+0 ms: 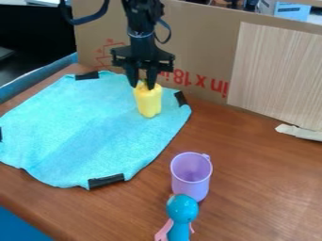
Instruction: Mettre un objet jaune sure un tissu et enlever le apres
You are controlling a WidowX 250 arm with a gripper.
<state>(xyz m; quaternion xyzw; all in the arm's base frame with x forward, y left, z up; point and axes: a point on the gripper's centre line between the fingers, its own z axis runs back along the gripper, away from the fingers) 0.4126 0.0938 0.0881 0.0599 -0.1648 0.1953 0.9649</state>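
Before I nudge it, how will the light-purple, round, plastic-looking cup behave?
The cup looks thin-walled, so probably light. It stands upright, taller than wide, so a push near the rim could tip it. Round sides: likely to roll once down.

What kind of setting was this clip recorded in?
Probably a lab or workshop tabletop: a robot gripper hangs over a wooden table, a cardboard panel stands behind as a backdrop, and black tape holds the cloth.
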